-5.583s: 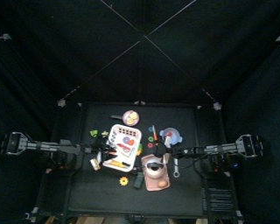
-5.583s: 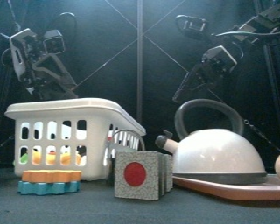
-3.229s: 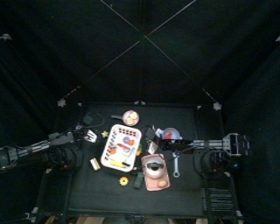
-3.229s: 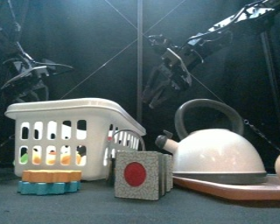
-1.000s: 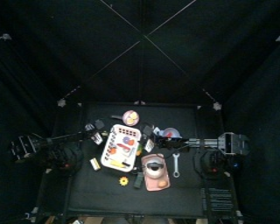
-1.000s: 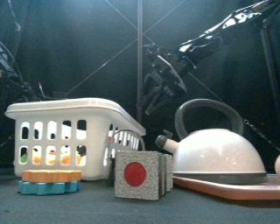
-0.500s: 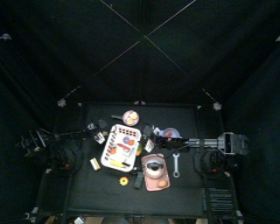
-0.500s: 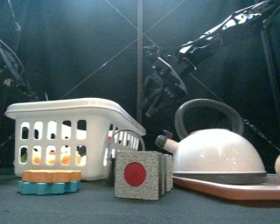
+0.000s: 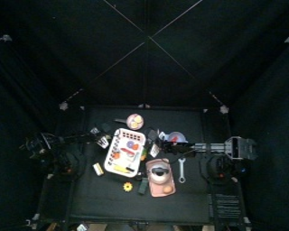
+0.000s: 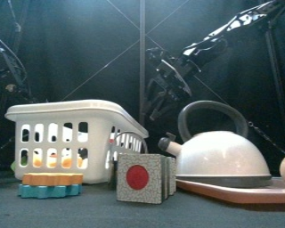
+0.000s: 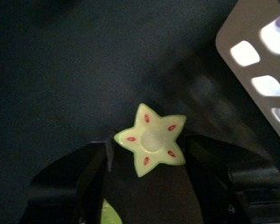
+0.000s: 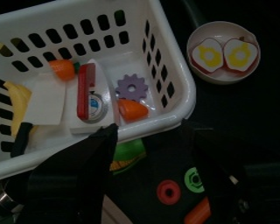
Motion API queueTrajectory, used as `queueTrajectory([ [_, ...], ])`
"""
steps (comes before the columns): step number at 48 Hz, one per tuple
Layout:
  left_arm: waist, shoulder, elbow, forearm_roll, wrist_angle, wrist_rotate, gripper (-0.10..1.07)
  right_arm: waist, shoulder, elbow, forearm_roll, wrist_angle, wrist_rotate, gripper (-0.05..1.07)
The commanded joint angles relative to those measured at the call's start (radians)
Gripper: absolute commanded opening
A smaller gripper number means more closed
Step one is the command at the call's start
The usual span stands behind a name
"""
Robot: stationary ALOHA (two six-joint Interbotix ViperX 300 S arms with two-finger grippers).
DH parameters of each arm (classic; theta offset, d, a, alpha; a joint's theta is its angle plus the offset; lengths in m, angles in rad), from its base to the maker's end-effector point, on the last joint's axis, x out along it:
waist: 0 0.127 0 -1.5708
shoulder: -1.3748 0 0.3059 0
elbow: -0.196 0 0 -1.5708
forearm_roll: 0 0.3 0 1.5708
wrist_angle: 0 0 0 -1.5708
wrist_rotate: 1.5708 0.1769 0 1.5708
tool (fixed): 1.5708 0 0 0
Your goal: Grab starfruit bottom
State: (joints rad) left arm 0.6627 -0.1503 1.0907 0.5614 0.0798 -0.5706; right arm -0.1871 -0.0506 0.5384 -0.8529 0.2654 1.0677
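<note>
The starfruit bottom [image 11: 150,141] is a yellow-green star slice with red seed marks, lying flat on the black table just outside the white basket [image 11: 255,42]. My left gripper [image 11: 152,154] is open right over it, one jaw on each side of the star, neither clearly touching it. From above, the left gripper [image 9: 95,138] sits at the basket's [image 9: 109,153] left edge. My right gripper [image 12: 154,150] hangs open with nothing between its jaws over the basket's near corner, beside the basket [image 12: 166,61].
The basket holds several toys, among them a purple gear [image 12: 133,86] and a small carrot [image 12: 63,66]. A plate of apple halves [image 12: 220,54] lies beyond it. A white kettle [image 10: 223,153] stands on a pink tray [image 10: 234,191]; a red-dot cube [image 10: 142,177] is in front.
The left arm has slid in toward the basket and its jaws have narrowed slightly around the starfruit. The right arm has moved sideways.
</note>
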Motion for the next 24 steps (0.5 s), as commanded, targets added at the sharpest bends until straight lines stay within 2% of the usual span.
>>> queueTrajectory([
  [1, 0.005, -0.005, -0.021, 0.000, -0.005, 0.002, 0.86, -0.002, -0.014, -0.011, 0.002, -0.002, 0.002, 0.92],
  [14, 0.008, -0.031, -0.026, -0.003, 0.009, -0.002, 0.77, -0.002, -0.014, -0.011, 0.000, -0.002, 0.000, 0.92],
  [24, 0.012, -0.150, -0.031, -0.003, 0.077, -0.003, 0.71, -0.002, -0.014, -0.014, 0.000, -0.002, -0.002, 0.92],
])
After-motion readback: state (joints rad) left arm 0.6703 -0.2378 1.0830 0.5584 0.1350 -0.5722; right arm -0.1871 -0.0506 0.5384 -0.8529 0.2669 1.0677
